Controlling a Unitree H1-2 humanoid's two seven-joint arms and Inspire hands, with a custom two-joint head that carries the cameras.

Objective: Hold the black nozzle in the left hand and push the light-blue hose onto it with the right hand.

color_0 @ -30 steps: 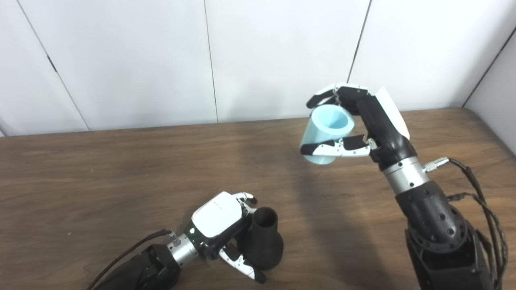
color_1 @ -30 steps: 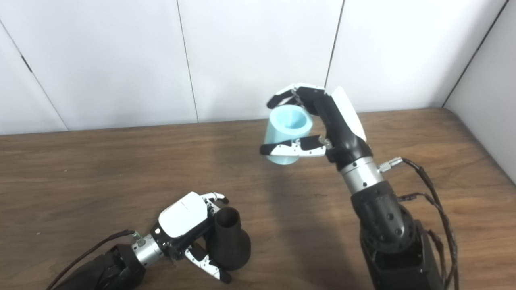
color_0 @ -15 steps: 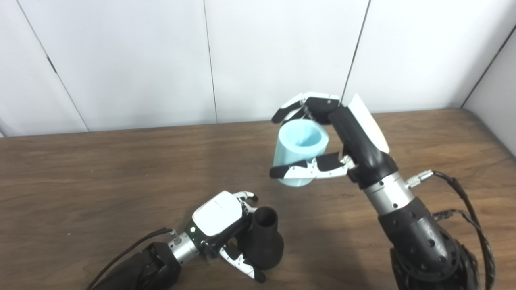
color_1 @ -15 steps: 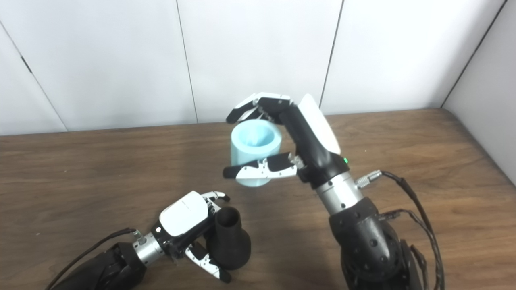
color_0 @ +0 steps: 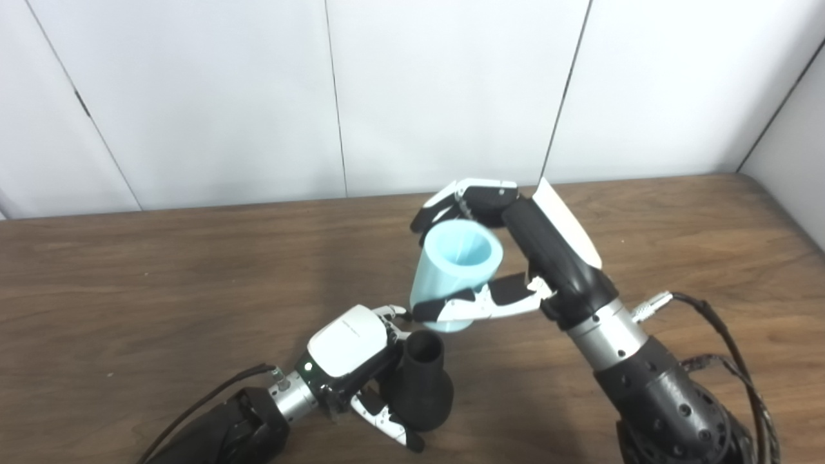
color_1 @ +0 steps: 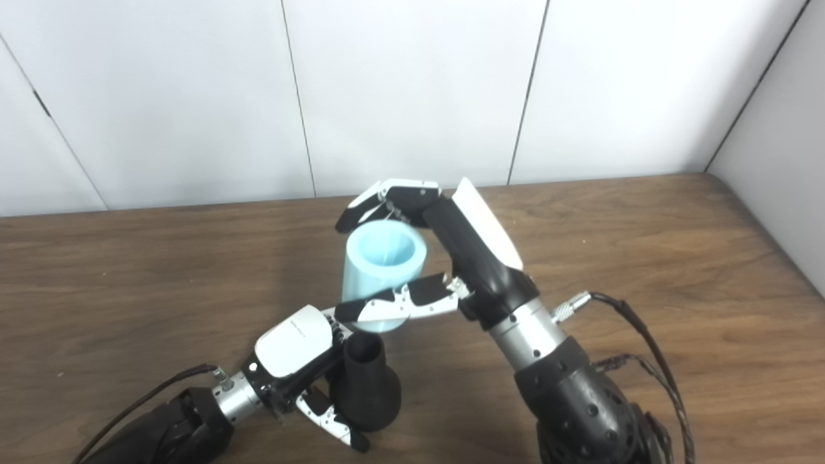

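The black nozzle point(color_0: 419, 386) stands upright on the wooden table point(color_0: 129, 290) near the front edge, narrow open neck on top, wide base below. My left hand point(color_0: 351, 361) is shut on it from the left, fingers wrapped around its body. The light-blue hose point(color_0: 456, 274), a short wide tube with its open end facing up, hangs in the air just above and slightly behind the nozzle's neck. My right hand point(color_0: 515, 258) is shut on the hose, thumb across its front and fingers over the far rim. A small gap shows between the hose's lower end and the nozzle.
White wall panels point(color_0: 451, 90) rise behind the table's far edge. A grey side wall point(color_0: 799, 135) closes the right corner. A cable point(color_0: 728, 335) loops from my right wrist over the table at the right.
My right hand has carried the light-blue hose down and to the left, from high over the table's back right to just above the nozzle. The left hand and nozzle have stayed still.
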